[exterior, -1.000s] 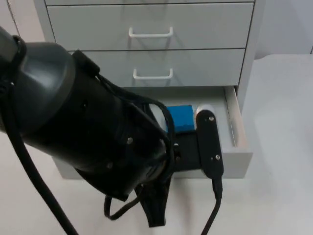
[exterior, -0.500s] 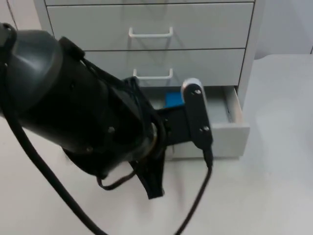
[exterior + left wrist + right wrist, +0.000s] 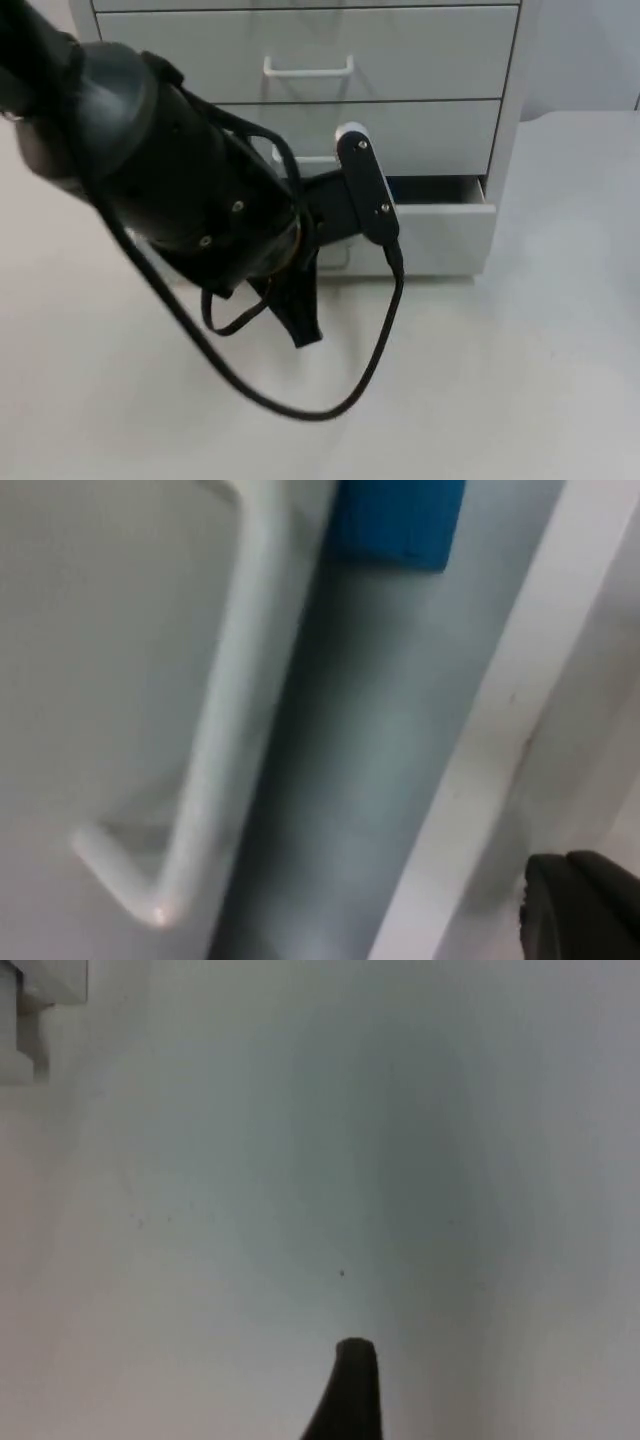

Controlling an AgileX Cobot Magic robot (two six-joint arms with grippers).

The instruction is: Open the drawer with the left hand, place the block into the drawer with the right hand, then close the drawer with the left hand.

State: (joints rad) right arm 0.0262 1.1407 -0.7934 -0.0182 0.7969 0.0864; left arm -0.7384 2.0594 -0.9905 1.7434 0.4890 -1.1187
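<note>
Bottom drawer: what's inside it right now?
Through the narrow gap left in the bottom drawer, the left wrist view shows a blue block on its grey floor. In the top view the left arm covers only the left part of the inside.

The left arm [image 3: 170, 190] reaches in from the tabletop's far left corner, wrist low toward the far edge. The right gripper [image 3: 345, 1400] hangs above the tabletop, one black fingertip [image 3: 350, 1380] in sight.
</note>
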